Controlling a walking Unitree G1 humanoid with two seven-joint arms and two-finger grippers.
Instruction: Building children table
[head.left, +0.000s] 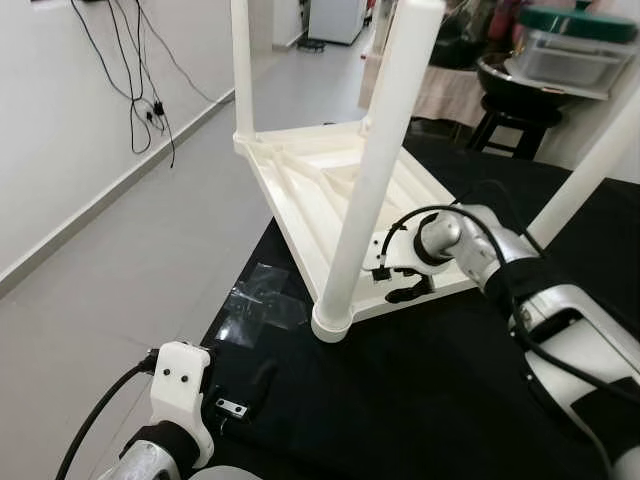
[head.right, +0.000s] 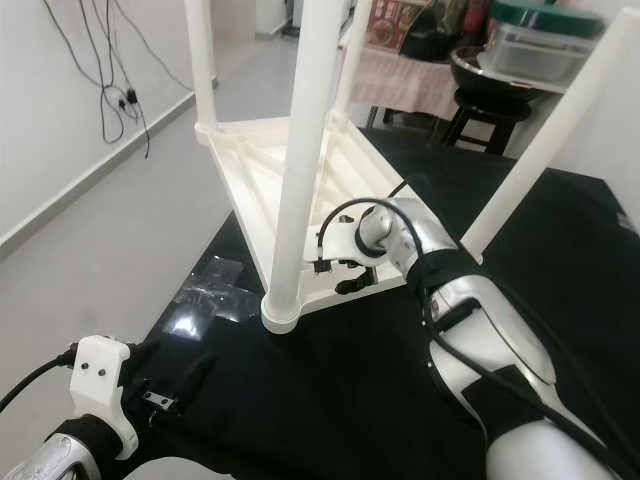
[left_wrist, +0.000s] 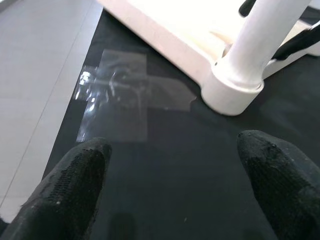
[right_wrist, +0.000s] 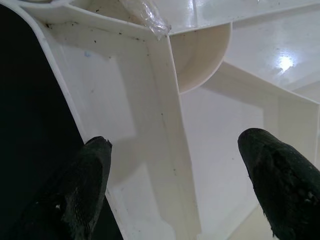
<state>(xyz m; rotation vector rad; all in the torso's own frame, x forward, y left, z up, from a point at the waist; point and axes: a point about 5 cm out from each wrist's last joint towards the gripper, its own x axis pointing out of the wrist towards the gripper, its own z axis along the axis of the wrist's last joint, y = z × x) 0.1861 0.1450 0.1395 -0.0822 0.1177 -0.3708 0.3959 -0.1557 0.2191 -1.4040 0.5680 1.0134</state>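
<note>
A: Where does the children's table (head.left: 330, 185) lie?

B: Upside down on the black tabletop (head.left: 420, 390), underside up, white legs pointing at the ceiling. The near leg (head.left: 375, 165) stands in its corner socket at about 11 o'clock from the right pincer (head.left: 408, 290).

A: And that pincer?

B: Spread wide, gripping nothing. It hovers over the ribbed underside, just inside the near rim, one finger (right_wrist: 80, 185) by the outer wall, the other (right_wrist: 282, 180) across a rib. An empty half-round pocket (right_wrist: 200, 55) sits ahead at its 12 o'clock.

A: The left pincer (left_wrist: 170, 195)?

B: Also spread and empty, low over the tabletop. The near leg's foot is at its 1 o'clock, a clear plastic wrapper (head.left: 258, 300) at 11.

A: How should the step go?

B: I'd say brace the frame with the right pincer by a rib, not the thin wall, so it doesn't slide on the cloth. Keep each leg plumb and pressed fully home.
</note>
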